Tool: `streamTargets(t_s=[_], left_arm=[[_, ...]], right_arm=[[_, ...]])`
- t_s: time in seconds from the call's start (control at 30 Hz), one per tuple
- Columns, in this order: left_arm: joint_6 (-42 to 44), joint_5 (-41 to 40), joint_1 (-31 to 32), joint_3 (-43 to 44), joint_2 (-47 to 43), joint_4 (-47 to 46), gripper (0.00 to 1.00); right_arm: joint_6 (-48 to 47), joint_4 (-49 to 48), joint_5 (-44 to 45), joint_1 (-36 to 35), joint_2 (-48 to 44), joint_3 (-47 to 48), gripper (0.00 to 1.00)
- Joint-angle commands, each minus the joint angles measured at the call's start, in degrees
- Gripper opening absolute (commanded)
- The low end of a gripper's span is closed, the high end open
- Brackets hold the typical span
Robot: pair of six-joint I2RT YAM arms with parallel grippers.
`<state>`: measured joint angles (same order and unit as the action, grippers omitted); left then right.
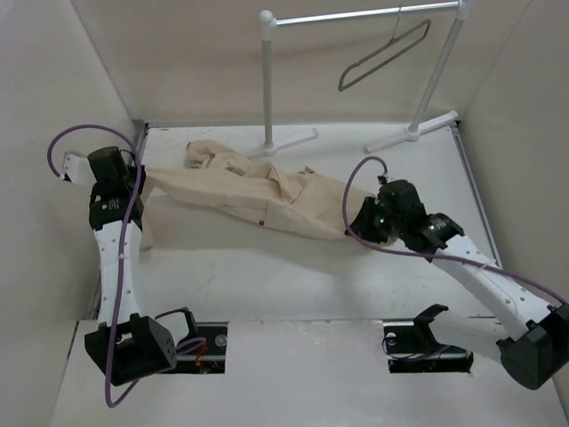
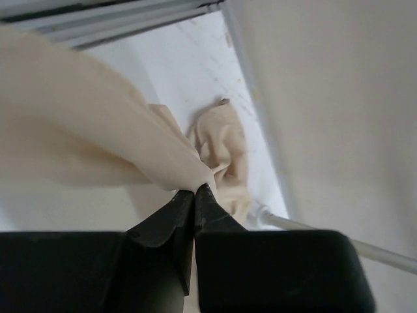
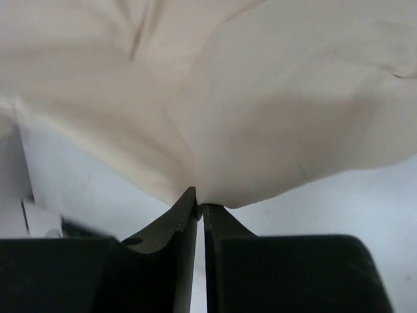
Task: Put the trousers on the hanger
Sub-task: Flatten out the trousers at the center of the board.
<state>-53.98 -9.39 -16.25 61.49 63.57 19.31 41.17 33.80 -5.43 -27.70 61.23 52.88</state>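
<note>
Progress: early. Both arms have the trousers in hand, but no part of them is on the hanger yet.
Done so far: the cloth is gripped at two ends and drawn out between the arms, partly raised off the desk.
Left to do: carry the trousers up and back to the hanger and drape them over its lower bar, as I judge it.
Left end effector: jaws pressed together, pinching a gathered fold of beige cloth at the tips.
Right end effector: jaws nearly touching, nipping the lower edge of the cloth that spreads above them.
Trousers, place: mid-desk, spanning from beside the left wall to the right arm's wrist. A bunched part lies near the foot of the white garment rack.
Trousers, long axis: left to right across the desk, the right end slanting a little toward the near edge.
Trousers, which end is the waist: I cannot tell.
Hanger, place: hooked on the rack's top rail at the far right, tilted, well apart from the cloth.
</note>
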Motion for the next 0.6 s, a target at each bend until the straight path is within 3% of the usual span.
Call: streamTargets(t_s=[0.0,0.03,0.07,0.13,0.17,0.23,0.3,0.37,0.47,0.5,0.57], left_arm=[[0.9,-0.8,-0.7,4.2,5.0,4.9,0.0],[0.8,-0.7,-0.7,4.9,6.0,4.9,0.0],[0.9,-1.0,-0.6,6.1,7.5,4.7,0.0],[1.0,-1.0,-0.6,8.0,10.0,4.9,0.0],[1.0,-0.9,-0.5,9.0,11.2,4.7,0.0],[1.2,-1.2,-0.4,11.4,14.3,4.6,0.0],[1.2,-1.7,0.1,13.6,17.1,4.5,0.0],[1.2,-2.0,0.6,14.9,18.8,4.3,0.0],[1.7,-2.0,0.9,17.4,21.4,4.1,0.0],[1.8,-2.0,0.9,18.0,21.9,4.1,0.0],[2.1,-2.3,0.2,20.1,23.0,4.0,0.0]], right_arm=[[-0.6,9.4,-1.1,-8.2,-0.5,-4.7,0.37],[-0.2,10.0,0.3,-8.5,-2.7,-4.9,0.56],[0.1,10.2,1.1,-7.7,-5.0,-4.7,0.68],[0.9,10.8,1.4,-4.2,-9.4,-3.8,0.76],[1.8,11.2,1.7,-2.2,-11.3,-3.7,0.75],[3.5,10.9,2.1,2.8,-14.6,-5.8,0.57],[6.1,10.6,1.5,7.3,-15.7,-9.3,0.3],[8.6,9.3,1.6,8.5,-16.2,-12.3,0.2],[13.0,9.9,3.0,7.3,-19.1,-16.4,0.22],[13.7,10.4,4.0,7.0,-19.8,-17.3,0.27],[14.3,11.9,8.1,7.0,-21.4,-19.7,0.51]])
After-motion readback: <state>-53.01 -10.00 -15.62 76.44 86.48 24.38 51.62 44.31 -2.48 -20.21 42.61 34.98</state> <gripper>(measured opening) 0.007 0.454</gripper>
